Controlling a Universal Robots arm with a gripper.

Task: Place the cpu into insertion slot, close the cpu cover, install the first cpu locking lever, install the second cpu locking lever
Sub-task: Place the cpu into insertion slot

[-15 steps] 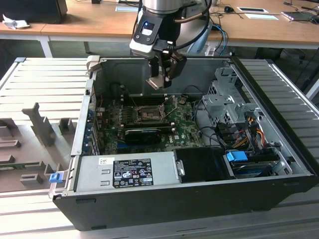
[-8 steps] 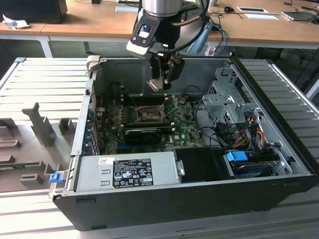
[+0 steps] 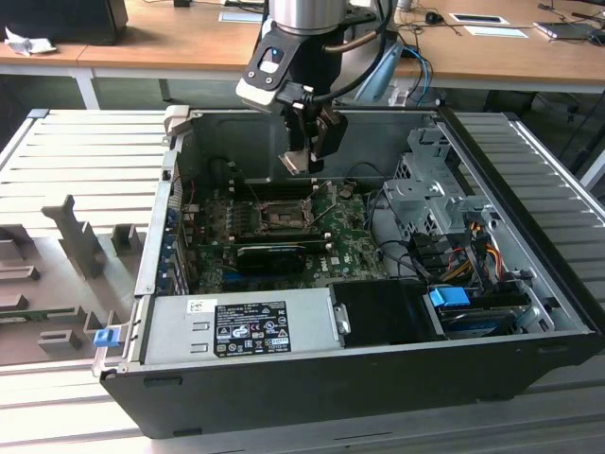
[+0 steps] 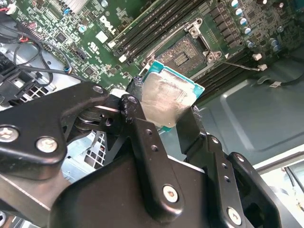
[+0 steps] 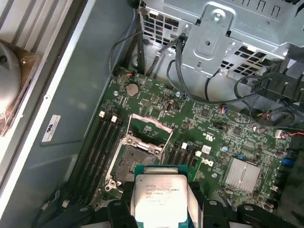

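The claw [image 4: 166,110] is clamped on the cpu [image 4: 168,97], its two black fingers [image 4: 142,130] pinching opposite edges of the chip with the silvery top plate facing the second wrist view; in the exterior view the cpu [image 3: 296,162] hangs in the air inside the open computer case [image 3: 378,378], above the green motherboard [image 3: 345,241] and clear of it, not yet seated; the insertion slot [image 5: 137,164] lies bare below, and the cpu cover [image 5: 151,120] looks swung up and open on its right side, so the way in seems free. The hazards, as I judge them, come from the thin edge grip and the fine contacts in the slot; if the chip comes down tilted or turned out of line with the slot, a corner could land first and bend contacts; a slip in the fingers would drop it onto the motherboard; too low a path could clip the raised cover or the memory slots [image 5: 97,147] beside the slot; pressing down before it sits flat would be the worst fault.
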